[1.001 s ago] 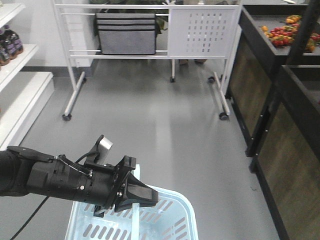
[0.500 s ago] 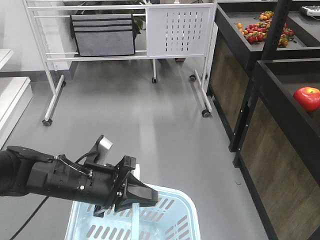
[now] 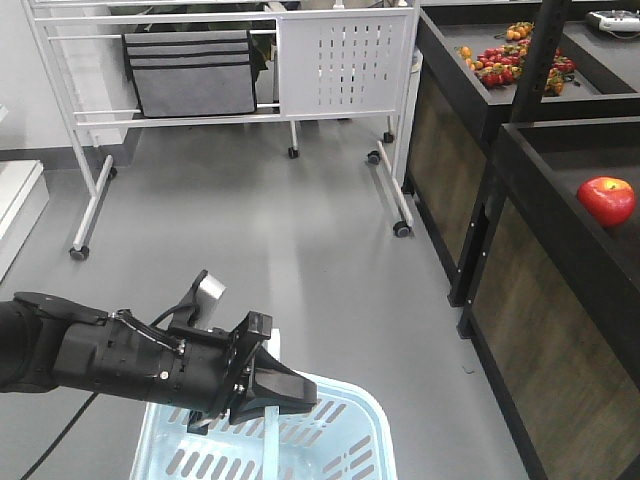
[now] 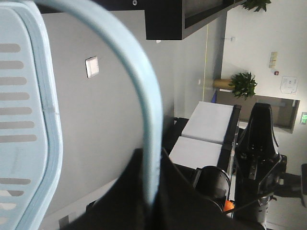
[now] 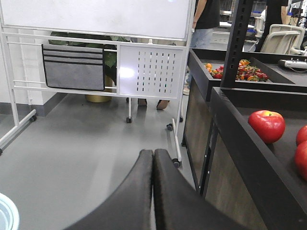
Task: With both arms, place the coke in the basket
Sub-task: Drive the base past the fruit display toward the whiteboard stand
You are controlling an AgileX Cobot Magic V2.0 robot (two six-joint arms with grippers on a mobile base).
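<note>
The pale blue plastic basket (image 3: 372,408), with slotted walls under a thick rounded rim, shows at the front view's bottom edge over smooth grey floor (image 3: 300,230). Cropping hides its long axis. The matte black left claw (image 3: 296,392) is clamped on its flat swing handle (image 4: 149,110), which only the left wrist view shows as a curved band. The right claw (image 5: 153,154) has its tapered fingers pressed together, holding nothing.

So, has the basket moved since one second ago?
Yes: against the white rack the basket has shifted right, toward the black shelves.
</note>
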